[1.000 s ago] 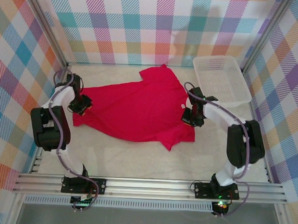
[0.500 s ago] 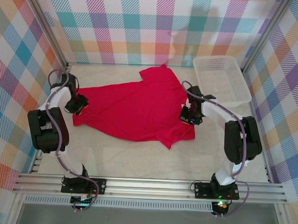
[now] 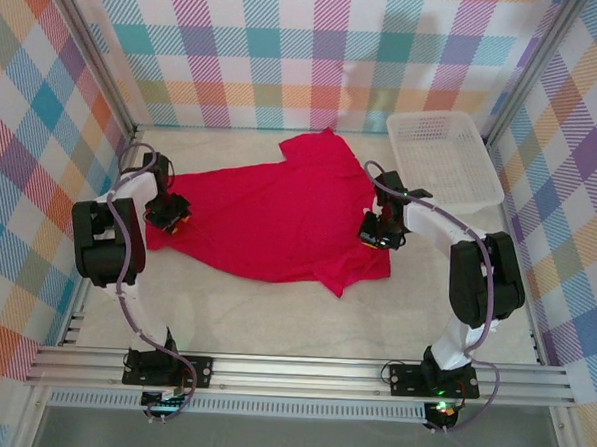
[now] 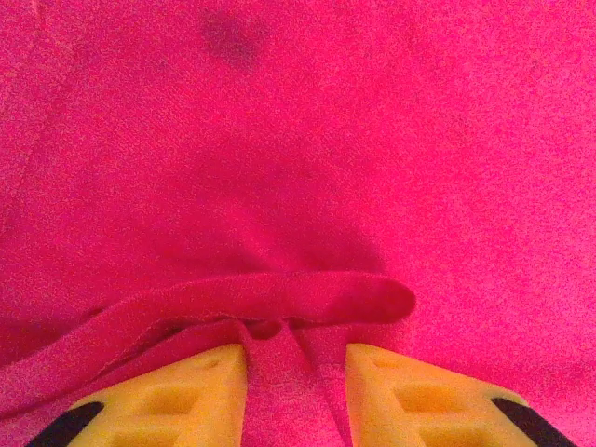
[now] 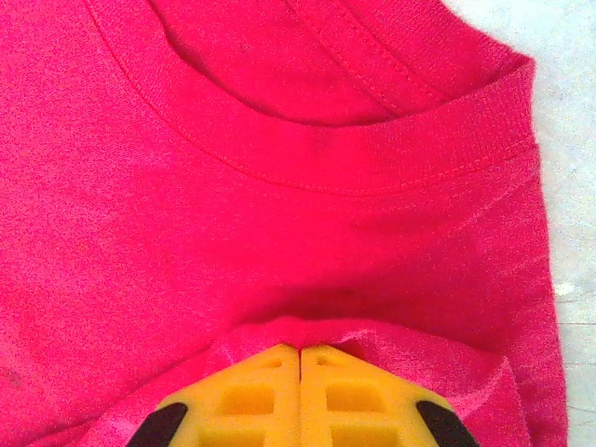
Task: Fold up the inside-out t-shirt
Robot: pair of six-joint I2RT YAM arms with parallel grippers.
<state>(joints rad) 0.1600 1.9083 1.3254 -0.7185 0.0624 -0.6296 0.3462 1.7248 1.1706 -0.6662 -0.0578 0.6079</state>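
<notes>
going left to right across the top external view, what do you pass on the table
left gripper → red t-shirt → right gripper → white basket

Plain bright crimson all over the t-shirt (image 3: 279,217), stitching the same red. Yellow with black patches on left gripper (image 4: 296,363) and right gripper (image 5: 300,358). White mesh basket (image 3: 442,161); pale mottled beige table (image 3: 274,317); pastel plaid walls (image 3: 317,54) in teal, orange, pink, purple.
</notes>
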